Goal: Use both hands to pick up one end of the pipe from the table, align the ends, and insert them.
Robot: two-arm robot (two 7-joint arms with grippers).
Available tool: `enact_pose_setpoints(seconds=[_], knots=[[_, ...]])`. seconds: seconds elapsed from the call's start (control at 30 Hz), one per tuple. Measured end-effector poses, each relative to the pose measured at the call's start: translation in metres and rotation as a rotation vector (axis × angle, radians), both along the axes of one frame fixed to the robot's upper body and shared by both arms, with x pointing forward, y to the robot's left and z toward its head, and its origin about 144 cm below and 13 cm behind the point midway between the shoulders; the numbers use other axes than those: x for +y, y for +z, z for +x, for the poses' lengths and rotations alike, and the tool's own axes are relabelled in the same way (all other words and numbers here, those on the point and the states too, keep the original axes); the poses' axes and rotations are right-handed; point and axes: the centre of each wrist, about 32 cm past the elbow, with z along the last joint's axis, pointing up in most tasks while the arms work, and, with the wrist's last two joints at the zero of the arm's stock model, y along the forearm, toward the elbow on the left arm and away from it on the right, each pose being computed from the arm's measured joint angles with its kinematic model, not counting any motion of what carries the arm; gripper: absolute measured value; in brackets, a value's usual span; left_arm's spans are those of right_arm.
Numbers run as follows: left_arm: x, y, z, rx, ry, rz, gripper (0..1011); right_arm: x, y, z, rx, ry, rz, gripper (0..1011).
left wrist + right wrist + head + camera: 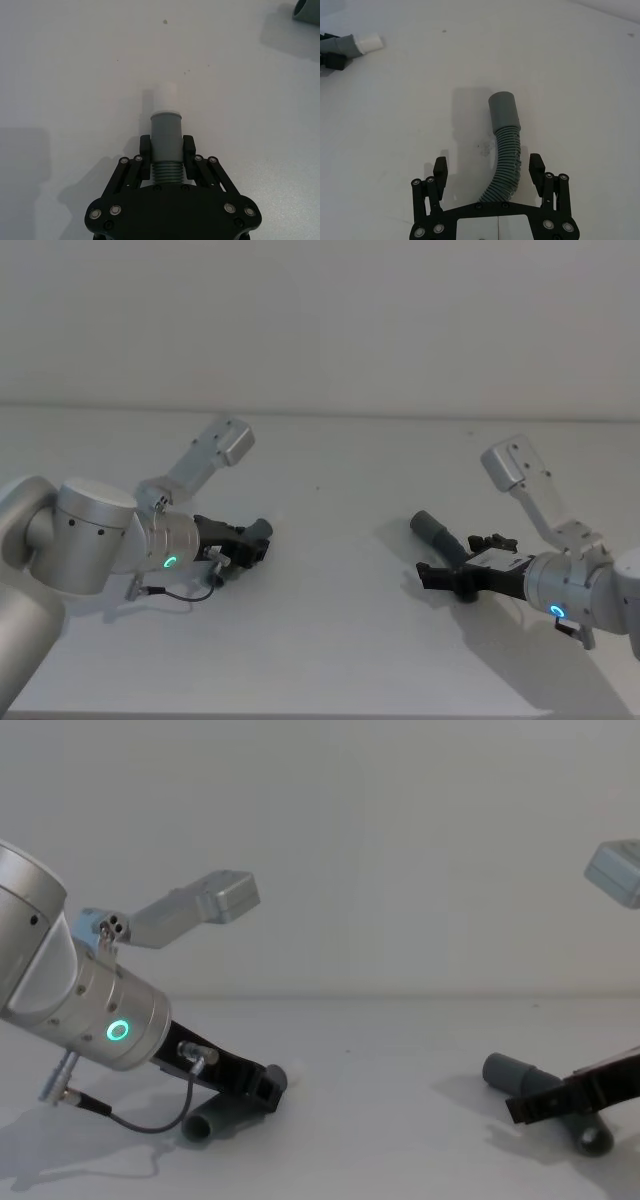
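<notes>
Left gripper (166,146) clamps short pipe (166,125)

A robotics lab bench, I'd say: plain white table (330,660), pale flat wall (320,320) at twelve o'clock.

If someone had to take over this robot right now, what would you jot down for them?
Left gripper: shut on the short pipe, white tip pointing forward.
Right gripper: open, fingers either side of the long pipe at its ribbed part, not touching. That pipe lies on the table.
Done: short pipe gripped.
To do: close the right gripper, lift, line the white tip up with the collar, push in.
</notes>
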Motion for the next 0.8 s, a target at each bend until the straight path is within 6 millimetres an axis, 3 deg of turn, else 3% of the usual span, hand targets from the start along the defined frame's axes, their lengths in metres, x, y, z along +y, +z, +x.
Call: enact_pose_setpoints(seconds=[0.8], knots=[[0.0000,0.0000,0.0000,0.000,0.000,0.000,365,0.0007,-0.0007,0.0031,0.037,-0.026,0.003,1001]])
